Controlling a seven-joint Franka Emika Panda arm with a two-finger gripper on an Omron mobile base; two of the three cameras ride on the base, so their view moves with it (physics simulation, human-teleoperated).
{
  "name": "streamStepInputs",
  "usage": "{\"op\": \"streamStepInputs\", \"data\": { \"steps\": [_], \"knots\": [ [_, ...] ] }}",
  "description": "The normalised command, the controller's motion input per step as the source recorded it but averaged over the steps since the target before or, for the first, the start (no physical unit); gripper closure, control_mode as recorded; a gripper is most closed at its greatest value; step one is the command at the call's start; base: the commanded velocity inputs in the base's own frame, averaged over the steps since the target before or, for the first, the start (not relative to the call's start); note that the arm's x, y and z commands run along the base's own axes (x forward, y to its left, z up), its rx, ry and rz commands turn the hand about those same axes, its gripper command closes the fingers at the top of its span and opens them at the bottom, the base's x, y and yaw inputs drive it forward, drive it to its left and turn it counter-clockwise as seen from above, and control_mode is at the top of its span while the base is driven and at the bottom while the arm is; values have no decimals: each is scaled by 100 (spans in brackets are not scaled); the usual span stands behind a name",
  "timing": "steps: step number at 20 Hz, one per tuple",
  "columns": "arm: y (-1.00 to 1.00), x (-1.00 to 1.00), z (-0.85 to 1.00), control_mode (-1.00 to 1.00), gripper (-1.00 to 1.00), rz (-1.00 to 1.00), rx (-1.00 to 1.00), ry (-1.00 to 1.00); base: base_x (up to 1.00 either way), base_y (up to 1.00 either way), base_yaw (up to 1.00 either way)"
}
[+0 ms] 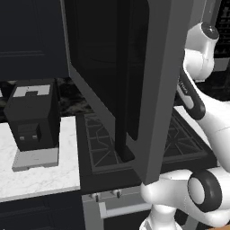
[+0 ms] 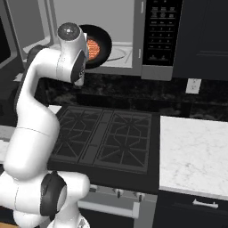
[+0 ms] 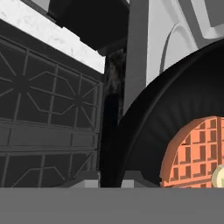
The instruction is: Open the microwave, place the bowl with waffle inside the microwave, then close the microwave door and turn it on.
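The microwave (image 2: 156, 40) hangs above the stove, cavity open and black keypad strip on its right. Its door (image 1: 157, 90) is swung wide toward the left base camera, and the slim dark handle (image 1: 122, 90) runs down it. The bowl with waffle (image 2: 103, 40) is dark and tilted, held at the left of the cavity mouth, just above the floor. The orange waffle (image 2: 93, 48) faces outward. In the hand view my gripper (image 3: 110, 180) is shut on the rim of the bowl (image 3: 175, 105), one fingertip on each side, with the waffle (image 3: 192, 153) close by. In the right base view my wrist hides the fingers.
A black stove (image 2: 107, 138) with grates lies under the microwave. A small black coffee machine (image 1: 33, 117) stands on the white marble counter (image 1: 45, 175) to the left. More marble counter (image 2: 191, 151) lies right of the stove, with a wall outlet (image 2: 193, 85) behind it.
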Motion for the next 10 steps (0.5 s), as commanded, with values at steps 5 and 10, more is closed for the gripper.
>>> {"op": "streamStepInputs", "data": {
  "steps": [5, 10],
  "knots": [
    [46, 64, 17, -100, 100, 0, 0, -2, 0, 0, 0],
    [42, 67, 9, -100, 100, 0, 0, 0, 0, 0, 0]
  ]
}}
